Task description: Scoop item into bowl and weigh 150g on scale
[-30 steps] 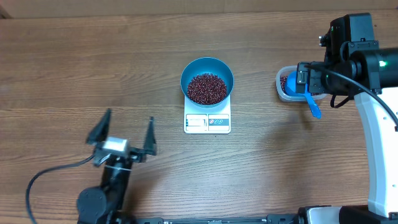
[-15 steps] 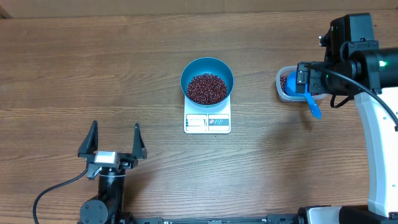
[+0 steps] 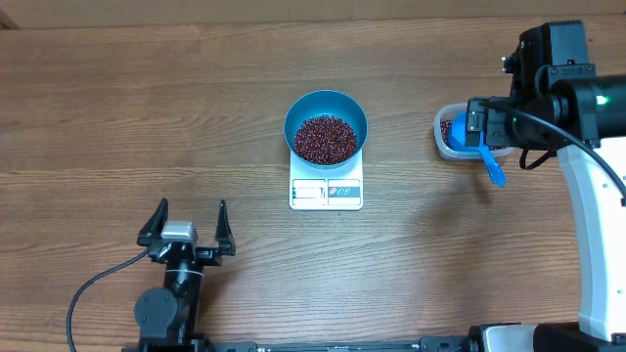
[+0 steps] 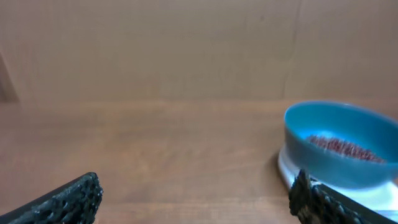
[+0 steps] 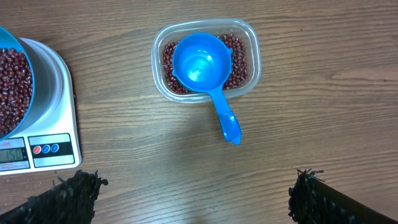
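Note:
The bright blue bowl (image 3: 326,110) stands on the white scale (image 3: 326,192) at mid-table and holds a heap of red-brown beans (image 3: 326,139). My left gripper (image 3: 191,210) is open and empty near the front left, well apart from the scale. Its wrist view has the bowl (image 4: 329,165) and beans (image 4: 339,146) at the right, beyond the right fingertip. My right gripper (image 5: 193,180) is open and empty, hovering above the table next to the clear tub (image 5: 252,56). A small blue scoop (image 5: 202,62) lies in the tub on more beans (image 5: 239,62).
The scoop's handle (image 3: 492,166) sticks out over the tub's near rim. The right arm's white base (image 3: 602,244) stands along the right edge. A black cable (image 3: 98,284) trails from the left arm at the front left.
The left arm has drawn back toward the front edge and squared up, its gripper still open. The right arm, bowl, scale and tub have not moved.

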